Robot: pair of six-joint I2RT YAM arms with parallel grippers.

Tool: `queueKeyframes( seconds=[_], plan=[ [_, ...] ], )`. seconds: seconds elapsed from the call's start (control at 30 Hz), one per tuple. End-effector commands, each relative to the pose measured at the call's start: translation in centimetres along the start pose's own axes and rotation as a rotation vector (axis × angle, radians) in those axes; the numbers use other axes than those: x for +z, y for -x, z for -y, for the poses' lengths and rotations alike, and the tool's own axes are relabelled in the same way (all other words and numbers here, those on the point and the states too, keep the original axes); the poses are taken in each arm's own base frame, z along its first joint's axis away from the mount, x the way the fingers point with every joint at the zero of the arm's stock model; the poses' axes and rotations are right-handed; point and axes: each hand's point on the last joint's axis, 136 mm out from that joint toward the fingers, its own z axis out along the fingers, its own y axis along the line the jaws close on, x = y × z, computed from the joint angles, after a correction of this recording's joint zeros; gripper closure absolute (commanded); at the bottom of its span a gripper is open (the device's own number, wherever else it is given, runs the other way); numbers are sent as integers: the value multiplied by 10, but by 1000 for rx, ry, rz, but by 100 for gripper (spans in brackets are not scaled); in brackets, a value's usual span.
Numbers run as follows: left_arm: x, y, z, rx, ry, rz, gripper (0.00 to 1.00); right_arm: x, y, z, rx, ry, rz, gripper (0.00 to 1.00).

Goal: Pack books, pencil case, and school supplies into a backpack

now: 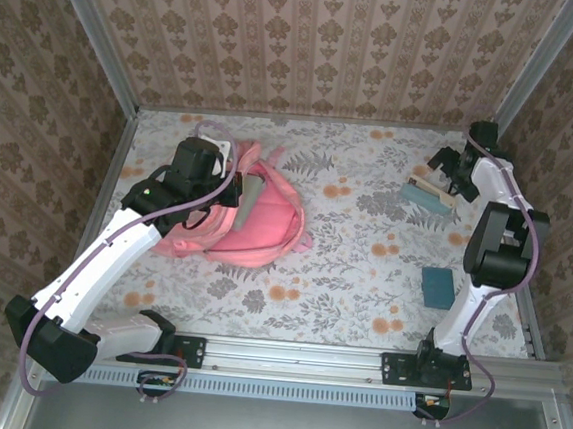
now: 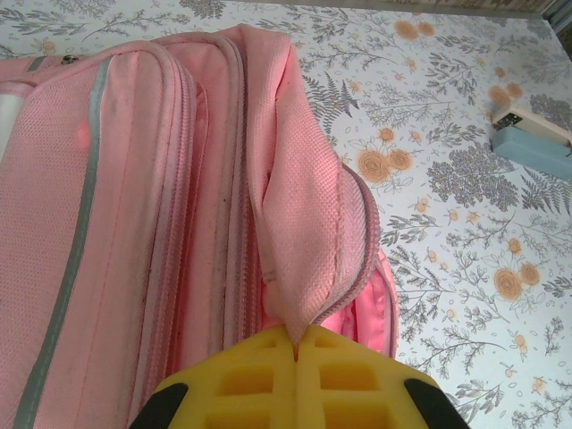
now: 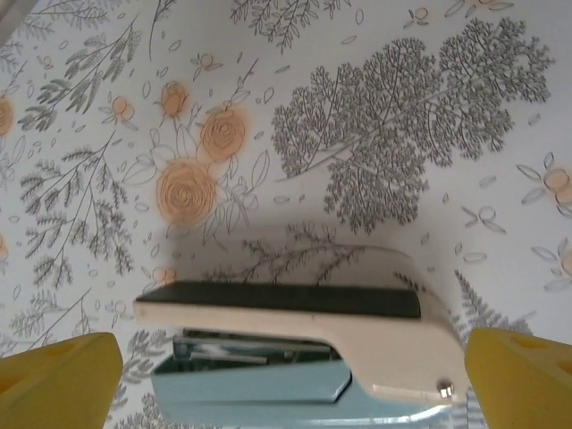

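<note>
While the left gripper point(image 2: 297, 338) is pressed together on a fold of the large soft pink fabric backpack point(image 1: 266, 223), the right gripper point(image 3: 288, 362) stands spread wide and holds nothing.

Left side: yellow fingertips point(image 2: 259, 380) meet flush. The pink zip-edged flap point(image 2: 313, 232) narrows to a point right at the pinch. The backpack lies on the left half of the floral-print tabletop point(image 1: 363, 261), just ahead of the left arm. A grey stripe point(image 2: 71, 241) runs along its front panel.

Right side: a stapler with a cream top and pale blue base point(image 3: 357, 335) lies on the table between the two yellow fingers point(image 3: 54, 380). Its side profile faces the wrist camera and a dark strip runs along its upper edge. There is a clear gap to the finger at the left of that view. The other finger sits just beside the stapler's hinged end, and I can't tell if it touches. In the top view the stapler is at the far right of the table, well apart from the backpack.

A small flat teal square block point(image 1: 438, 286) sits nearer the arm bases on the right, beside the right arm and apart from the stapler.
</note>
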Motion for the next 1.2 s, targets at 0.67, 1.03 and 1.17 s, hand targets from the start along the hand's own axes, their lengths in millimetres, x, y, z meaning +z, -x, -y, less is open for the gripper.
queueKeyframes(
  seconds=[0.67, 1.03, 1.17],
  plan=[
    [-13, 29, 6, -12, -30, 127, 100, 11, -69, -36, -21, 127, -215, 0],
    [-10, 27, 7, -11, -44, 120, 100, -1, -94, -36, -197, 25, -189, 16],
    [-11, 27, 8, -13, -45, 119, 100, 8, -93, -35, -224, 2, -203, 31]
  ],
)
